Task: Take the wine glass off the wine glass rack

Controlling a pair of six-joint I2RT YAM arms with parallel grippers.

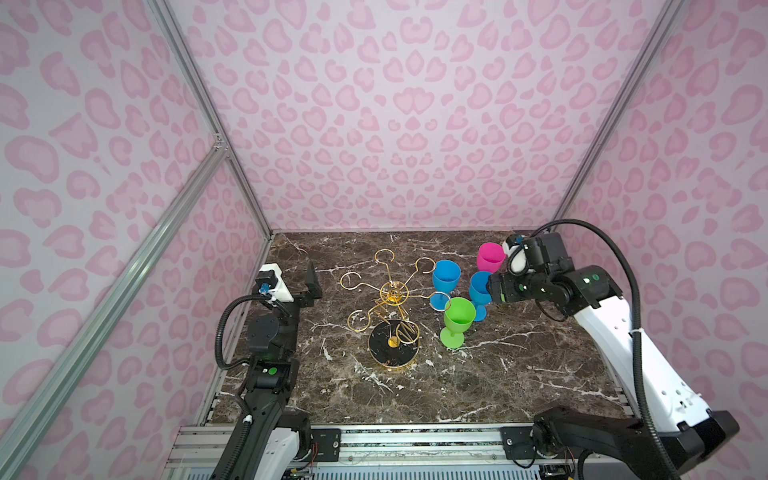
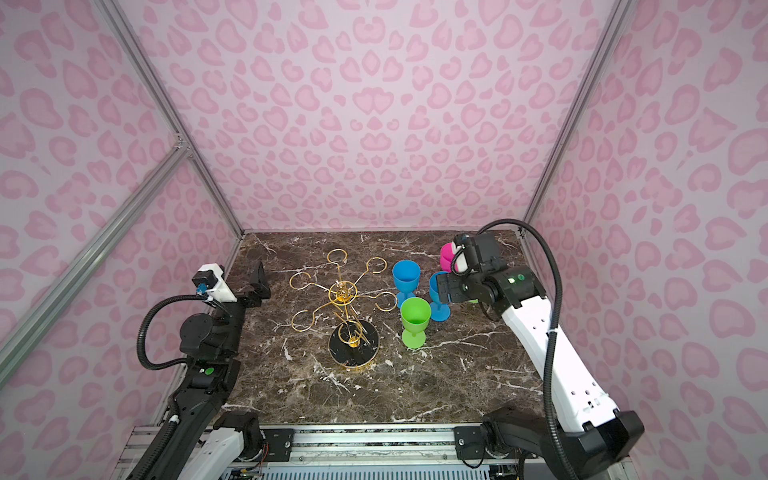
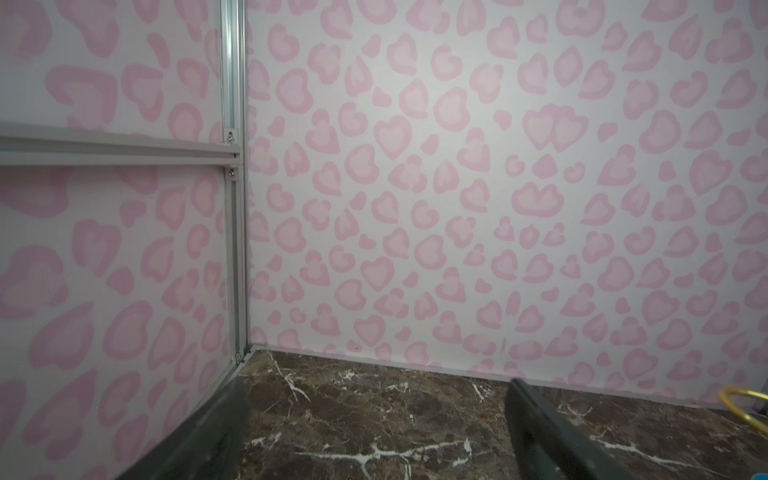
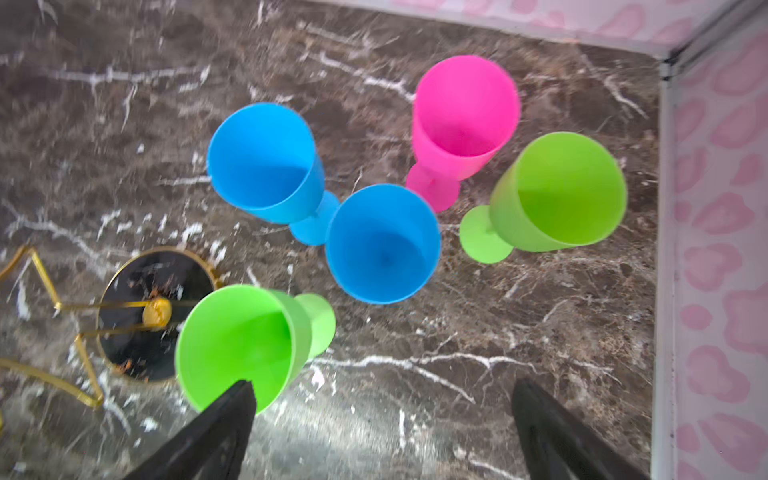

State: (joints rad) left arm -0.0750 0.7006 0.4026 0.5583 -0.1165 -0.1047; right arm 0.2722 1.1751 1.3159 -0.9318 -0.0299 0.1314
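The left arm sits folded at the left edge of the surface (image 1: 457, 386). The left claw (image 3: 376, 384) is level and points at the far wall. It is released: fingers spread wide, nothing between them. The rack (image 1: 392, 293) lies well apart from it, to its right; only one gold hook shows at the edge of the left wrist view.

The rack stands on its round black base at mid-surface, hooks radiating from the hub.

Five glasses stand upright on the surface, right of the rack:
- The blue glass (image 1: 446, 274) is nearest the far hooks.
- The green glass (image 1: 459, 318) is just beside the base. One hook overlaps its rim in the top left view; the top right view shows them apart.
- The second blue glass (image 1: 480, 286) is partly covered by the right claw in both top views.
- The pink glass (image 1: 490, 255) is the farthest back.
- The second green glass (image 4: 557, 191) is nearest the right wall.

The right arm rises from the near right corner and slants toward the group. Its wrist is bent so the right claw (image 4: 382, 384) faces down. The claw is released, fingers wide, above the glasses. The second blue glass sits almost directly below the wrist camera. One finger overlaps the green glass rim in the wrist view.
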